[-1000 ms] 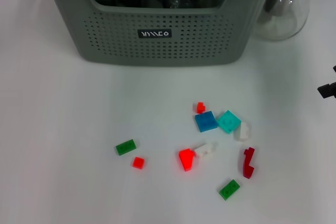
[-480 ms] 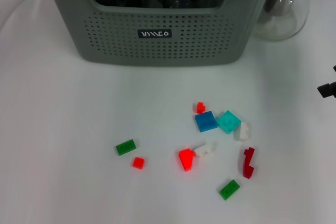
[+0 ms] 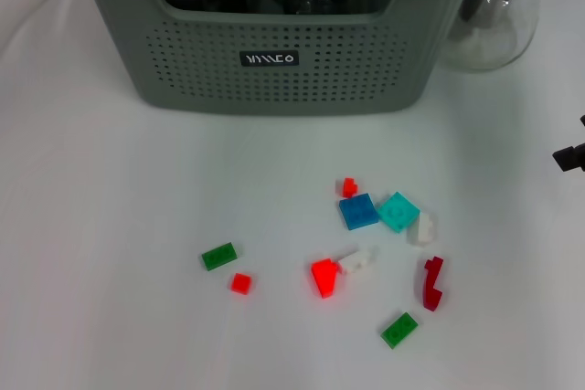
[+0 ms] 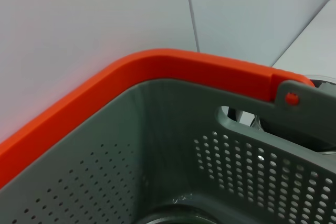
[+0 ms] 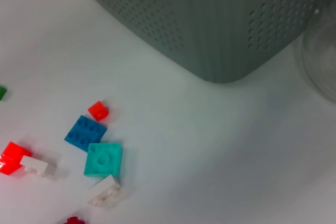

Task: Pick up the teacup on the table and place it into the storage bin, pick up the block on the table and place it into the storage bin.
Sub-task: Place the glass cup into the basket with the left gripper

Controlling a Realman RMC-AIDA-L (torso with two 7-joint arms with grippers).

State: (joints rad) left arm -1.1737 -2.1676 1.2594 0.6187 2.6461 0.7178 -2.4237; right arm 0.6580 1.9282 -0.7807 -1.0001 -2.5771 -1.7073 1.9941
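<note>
We see the storage bin [image 3: 274, 52] at the tabletop's far edge, blocks [image 3: 359, 211] scattered nearer us – right gripper [image 3: 569, 154] at the right edge, its grip state unclear.

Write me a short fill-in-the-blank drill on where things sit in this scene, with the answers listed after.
1. The blue block lies edge to edge with the ______ block.
2. The glass pot stands on the table beside the storage bin, on the robot's ______ side.
3. The number of green blocks on the table is ______.
4. The small black label is on the bin's ______ wall.

Missing words: teal; right; two; front
</note>
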